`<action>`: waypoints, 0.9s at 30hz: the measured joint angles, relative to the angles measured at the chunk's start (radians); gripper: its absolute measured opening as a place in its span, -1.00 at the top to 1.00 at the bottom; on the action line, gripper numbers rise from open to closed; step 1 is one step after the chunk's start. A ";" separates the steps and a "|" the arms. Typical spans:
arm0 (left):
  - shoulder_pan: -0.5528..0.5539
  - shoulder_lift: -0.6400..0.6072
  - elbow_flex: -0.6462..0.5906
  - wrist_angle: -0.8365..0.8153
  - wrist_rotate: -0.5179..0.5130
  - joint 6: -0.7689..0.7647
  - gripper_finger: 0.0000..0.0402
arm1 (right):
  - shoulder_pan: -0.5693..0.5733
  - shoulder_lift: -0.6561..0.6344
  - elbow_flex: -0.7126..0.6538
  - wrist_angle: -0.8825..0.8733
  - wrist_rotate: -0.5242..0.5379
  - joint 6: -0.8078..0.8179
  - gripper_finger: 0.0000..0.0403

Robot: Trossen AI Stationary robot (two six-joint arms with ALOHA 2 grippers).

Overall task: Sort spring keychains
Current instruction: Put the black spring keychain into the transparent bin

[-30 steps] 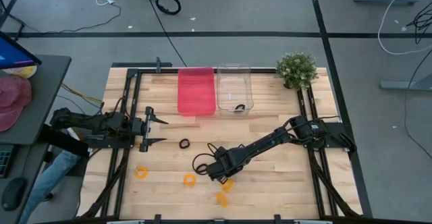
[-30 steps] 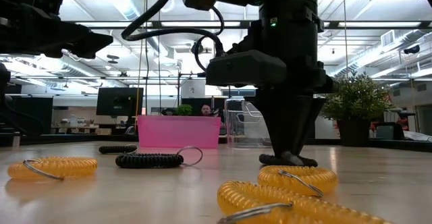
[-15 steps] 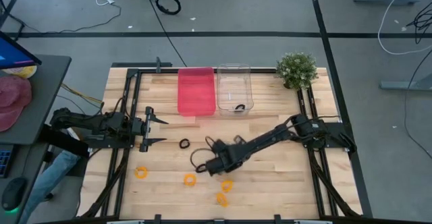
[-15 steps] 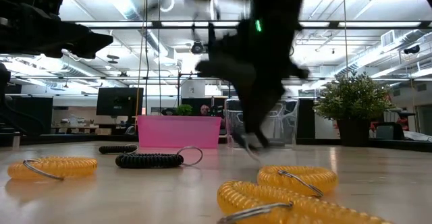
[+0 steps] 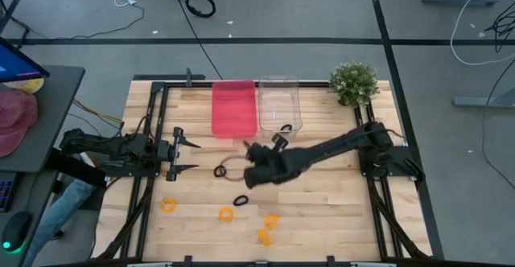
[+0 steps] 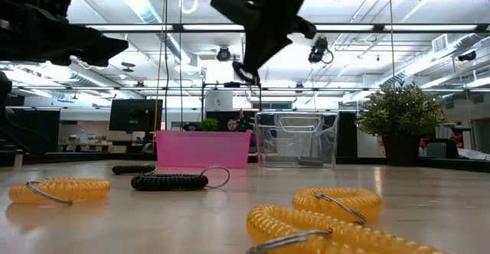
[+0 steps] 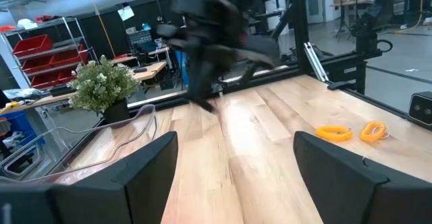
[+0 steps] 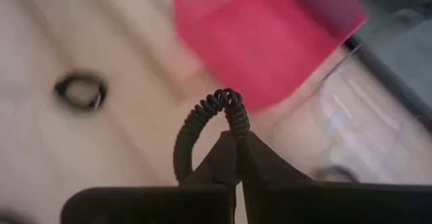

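Note:
My right gripper [image 5: 247, 173] hangs above the table's middle, high in the low view [image 6: 246, 74], and is shut on a black spring keychain [image 8: 202, 119]. Two more black keychains lie flat on the table [image 5: 220, 171] [image 5: 241, 200], and another black one [image 5: 283, 128] sits in the clear bin [image 5: 279, 86]. Several orange keychains lie near the near edge [image 5: 167, 206] [image 5: 226, 214] [image 5: 271, 220]. The pink bin [image 5: 233, 106] stands beside the clear one. My left gripper [image 5: 190, 156] waits open at the table's left, fingers wide apart [image 7: 229, 177]. My right gripper pinches the black keychain's coil [image 8: 234, 119] between its two shut fingers, at their free ends. The coil loops out beyond the fingertips. The keychain is lifted clear of the table.
A potted plant [image 5: 354, 84] stands at the far right corner. Black frame rails run along the table's left [image 5: 149, 178] and right [image 5: 374, 195] sides. Bare wood lies between the bins and the loose keychains. A person sits far behind the table [image 6: 233, 124].
My right gripper has risen from the table near the orange keychains and moved toward the far edge and the bins, staying shut. The black keychain it holds has been lifted clear. Another black keychain stays on the table where the gripper was.

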 joint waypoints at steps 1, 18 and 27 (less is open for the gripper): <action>0.000 0.000 0.000 0.000 0.000 0.000 -0.49 | -0.019 -0.014 0.000 0.007 0.013 -0.002 1.00; 0.000 0.000 0.000 0.000 0.000 0.000 -0.49 | -0.140 -0.054 0.002 0.396 0.206 -0.444 1.00; 0.000 0.000 0.000 0.000 0.000 0.000 -0.49 | -0.250 -0.092 -0.232 1.090 -0.385 -0.675 1.00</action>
